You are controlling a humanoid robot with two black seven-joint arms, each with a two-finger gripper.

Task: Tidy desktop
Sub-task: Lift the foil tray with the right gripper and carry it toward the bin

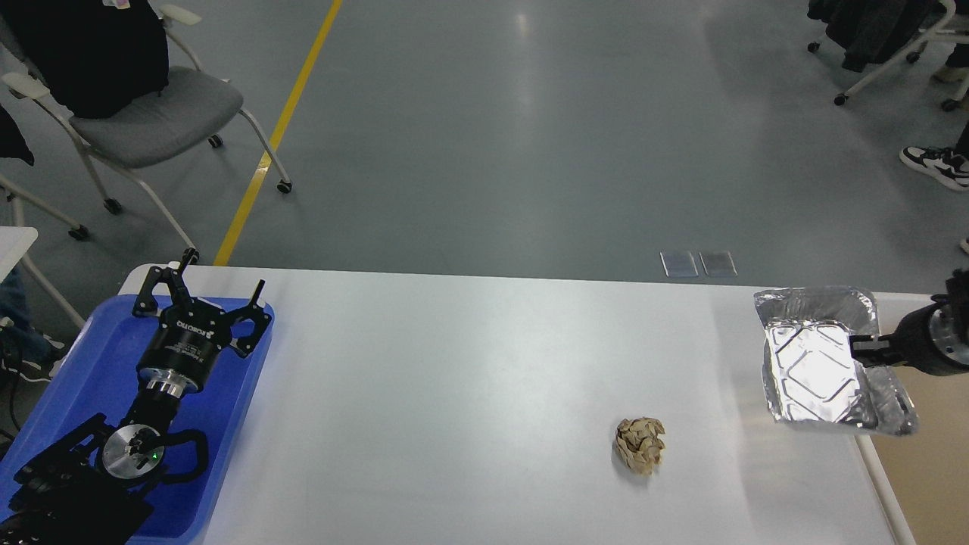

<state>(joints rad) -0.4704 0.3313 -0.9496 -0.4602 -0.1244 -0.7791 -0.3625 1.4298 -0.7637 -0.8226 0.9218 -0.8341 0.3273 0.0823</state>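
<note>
The desktop is a large white tabletop with rounded corners. A crumpled beige paper ball lies on it right of centre. My right gripper comes in from the right edge and is shut on the rim of a silver foil tray, which it holds lifted above the table's right edge. My left gripper is open and empty, its fingers spread above the far end of a blue plastic tray at the left.
A white-rimmed beige bin stands just past the table's right edge, under the foil tray. Chairs stand on the grey floor at far left and far right. A yellow floor line runs behind the table.
</note>
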